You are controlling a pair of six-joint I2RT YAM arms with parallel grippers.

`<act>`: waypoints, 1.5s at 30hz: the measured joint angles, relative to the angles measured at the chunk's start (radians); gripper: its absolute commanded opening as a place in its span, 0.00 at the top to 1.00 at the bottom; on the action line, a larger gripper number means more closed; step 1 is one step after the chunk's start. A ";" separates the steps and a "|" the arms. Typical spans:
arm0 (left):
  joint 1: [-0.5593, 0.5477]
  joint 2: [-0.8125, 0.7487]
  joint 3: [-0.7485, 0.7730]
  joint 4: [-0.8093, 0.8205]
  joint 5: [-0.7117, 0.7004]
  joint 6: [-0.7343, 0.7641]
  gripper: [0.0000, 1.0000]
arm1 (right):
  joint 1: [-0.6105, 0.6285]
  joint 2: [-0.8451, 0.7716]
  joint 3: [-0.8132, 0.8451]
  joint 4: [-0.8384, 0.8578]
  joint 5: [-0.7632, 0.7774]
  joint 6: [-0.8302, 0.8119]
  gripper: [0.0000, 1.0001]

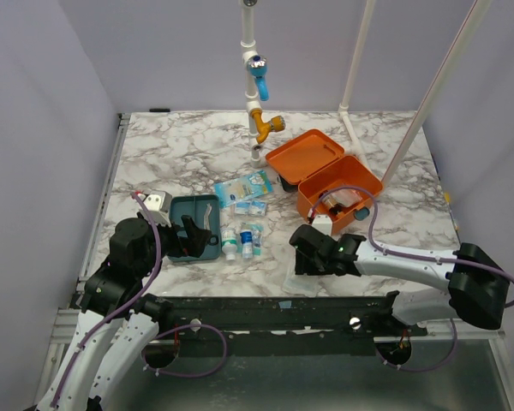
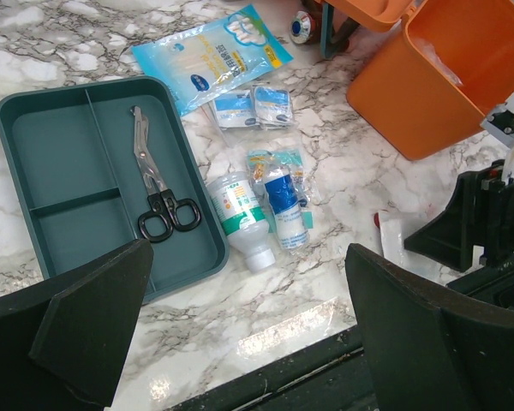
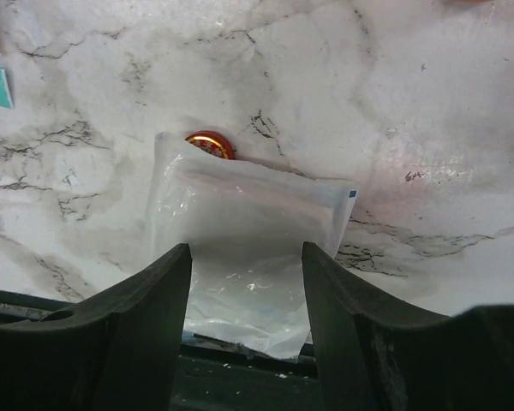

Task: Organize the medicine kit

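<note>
The medicine kit is an orange box standing open at the right middle of the table, its lid thrown back. My right gripper is low at the near table edge with its jaws apart. They straddle a clear flat plastic packet that lies on the marble and hangs a little over the edge. A small red cap peeks out behind the packet. My left gripper hangs wide open and empty above the near right corner of the teal tray.
Scissors lie in the teal tray. Beside it lie two small bottles, some sachets and a blue pouch. A pipe fixture stands behind the kit. White poles rise at the back right.
</note>
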 measured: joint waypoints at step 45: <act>0.000 0.000 0.000 0.000 0.000 0.000 0.02 | -0.171 -0.031 0.414 -0.147 0.279 -0.155 0.99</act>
